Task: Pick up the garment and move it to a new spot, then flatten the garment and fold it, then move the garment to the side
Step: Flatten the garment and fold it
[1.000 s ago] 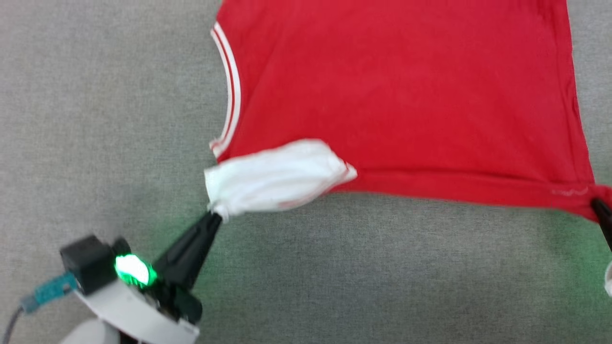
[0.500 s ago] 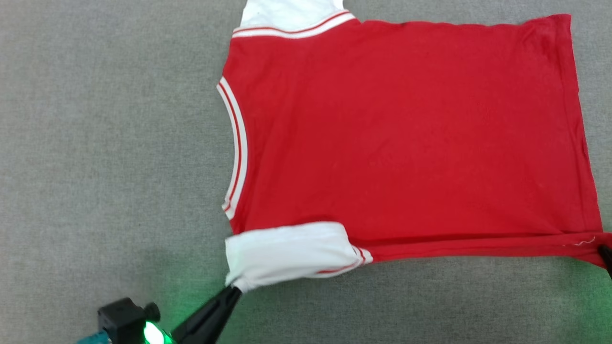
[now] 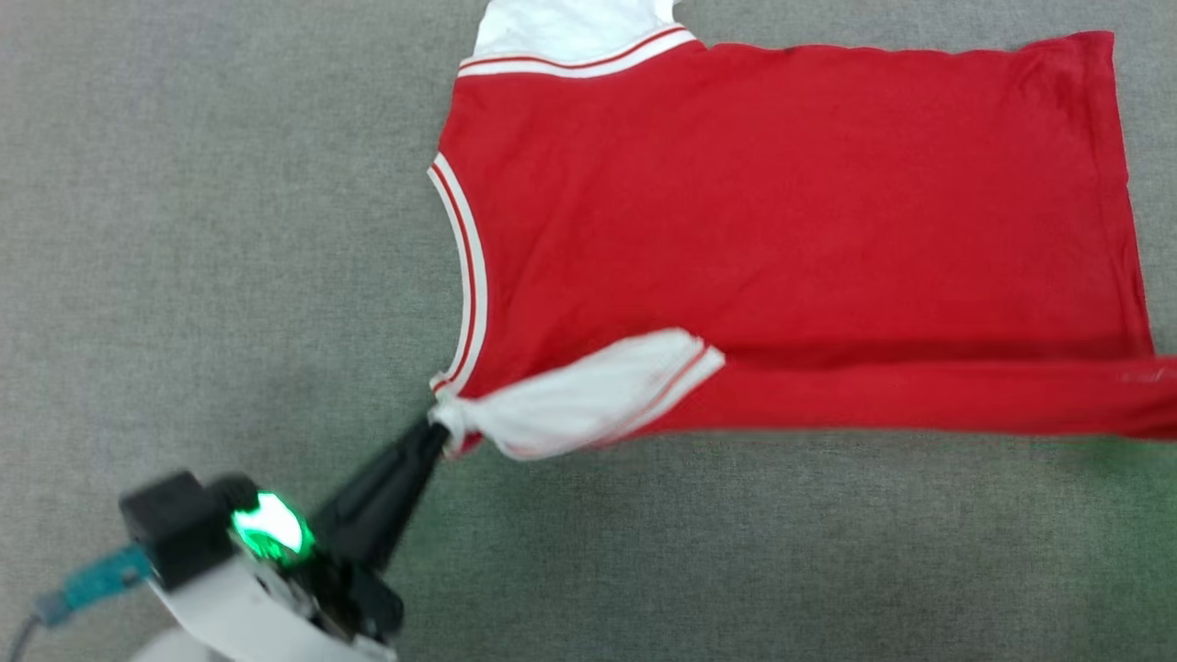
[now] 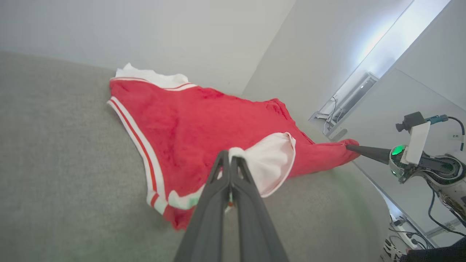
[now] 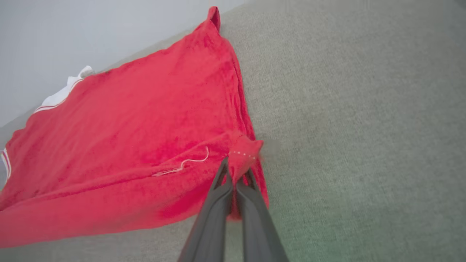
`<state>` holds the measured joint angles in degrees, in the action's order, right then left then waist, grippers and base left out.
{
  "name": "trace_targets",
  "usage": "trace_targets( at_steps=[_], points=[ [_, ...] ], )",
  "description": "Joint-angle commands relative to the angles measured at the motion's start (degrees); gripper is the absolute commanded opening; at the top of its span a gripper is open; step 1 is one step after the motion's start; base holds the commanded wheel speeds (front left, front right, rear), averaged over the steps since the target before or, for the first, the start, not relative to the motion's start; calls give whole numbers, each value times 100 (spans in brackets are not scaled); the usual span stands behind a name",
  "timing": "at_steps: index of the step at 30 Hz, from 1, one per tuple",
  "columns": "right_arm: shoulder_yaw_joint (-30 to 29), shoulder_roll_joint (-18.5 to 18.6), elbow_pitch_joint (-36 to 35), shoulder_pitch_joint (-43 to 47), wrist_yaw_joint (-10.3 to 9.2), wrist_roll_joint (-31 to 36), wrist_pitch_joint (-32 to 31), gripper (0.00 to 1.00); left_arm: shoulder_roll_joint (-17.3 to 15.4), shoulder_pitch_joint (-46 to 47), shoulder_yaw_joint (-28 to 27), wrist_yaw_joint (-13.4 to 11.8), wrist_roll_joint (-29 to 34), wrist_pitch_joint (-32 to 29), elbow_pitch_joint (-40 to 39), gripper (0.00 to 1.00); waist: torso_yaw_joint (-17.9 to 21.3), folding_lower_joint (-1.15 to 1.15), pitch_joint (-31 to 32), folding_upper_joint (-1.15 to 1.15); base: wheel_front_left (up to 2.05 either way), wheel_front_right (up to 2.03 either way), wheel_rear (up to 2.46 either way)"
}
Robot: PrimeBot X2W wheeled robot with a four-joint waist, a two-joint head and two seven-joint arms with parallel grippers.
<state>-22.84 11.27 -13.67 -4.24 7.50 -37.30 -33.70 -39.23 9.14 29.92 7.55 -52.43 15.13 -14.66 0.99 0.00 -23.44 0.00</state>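
Bright red jersey garment [image 3: 782, 211], grey felt surface [image 3: 184, 230]. Left gripper [image 3: 440, 432] clamped on white sleeve [image 3: 588, 395], right gripper [image 5: 236, 169] on hem corner [image 5: 244, 153]; advise carrying both level, edge taut.

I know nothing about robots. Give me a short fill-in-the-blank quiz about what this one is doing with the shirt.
1. The left gripper is shut on the jersey's ____ sleeve.
2. The right gripper is shut on a ____ hem corner.
3. The far side of the jersey lies on a ____ fabric surface.
Missing words: white; red; grey.
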Motion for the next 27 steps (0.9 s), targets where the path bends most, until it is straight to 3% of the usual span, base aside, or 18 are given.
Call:
trace_targets(
  at_steps=[1, 6, 14, 27],
  points=[
    [-12, 34, -35, -179, -2, 70, -29, 0, -35, 173, -58, -14, -1, -5, 16, 0, 10, 0, -18, 0, 0, 0, 0],
    [6, 44, 200, -706, -2, 214, -68, 0, 60, 739, -152, -14, -106, -5, 259, 0, 30, 0, -99, 0, 0, 0, 0],
    [197, -48, 830, -1500, -2, 489, 116, 0, 167, 1622, 204, -14, -249, -5, 1091, 0, 43, 0, -374, 0, 0, 0, 0],
    [253, -11, 1738, -1905, -4, 794, 604, 0, 537, 2587, 595, -14, -189, -5, 2509, 0, -35, 0, -745, 0, 0, 0, 0]
  ],
)
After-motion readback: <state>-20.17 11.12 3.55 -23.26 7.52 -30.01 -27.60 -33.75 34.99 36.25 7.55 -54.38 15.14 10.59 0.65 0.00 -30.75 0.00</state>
